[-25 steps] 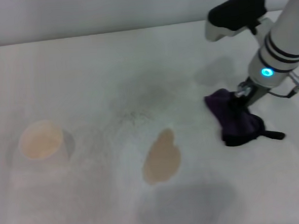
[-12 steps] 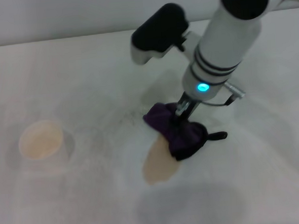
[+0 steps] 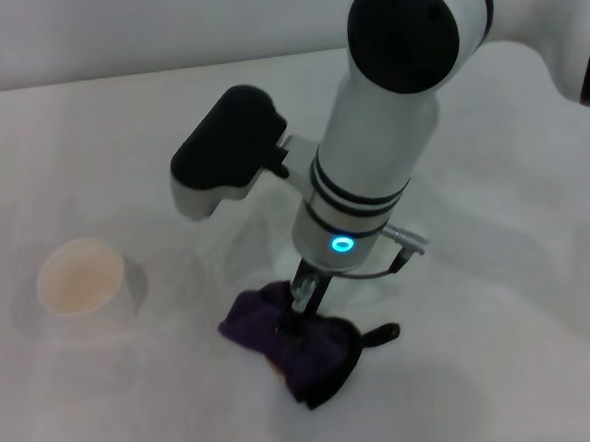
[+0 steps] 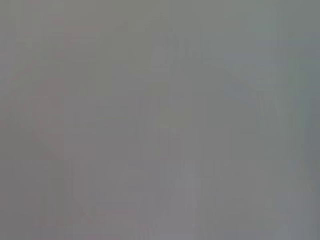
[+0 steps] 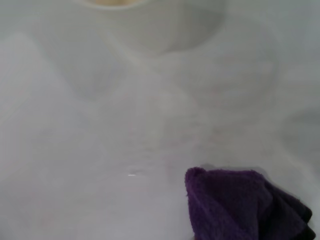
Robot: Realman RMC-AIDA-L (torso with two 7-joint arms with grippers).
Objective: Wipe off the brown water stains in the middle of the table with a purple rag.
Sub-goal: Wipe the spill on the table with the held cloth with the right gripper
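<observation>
We find the right gripper (image 3: 299, 316) pinching the purple rag (image 3: 295, 349) against the table (image 3: 90, 143), right of the white cup (image 3: 80, 276).

A fuzzy, soft purple cloth rag (image 3: 293, 346) with black edging lies bunched on a smooth, matt white table (image 3: 90, 143). A white paper cup (image 3: 81, 277) looks matt. The right arm (image 3: 372, 166) has glossy white plastic shells with black, smooth caps.
</observation>
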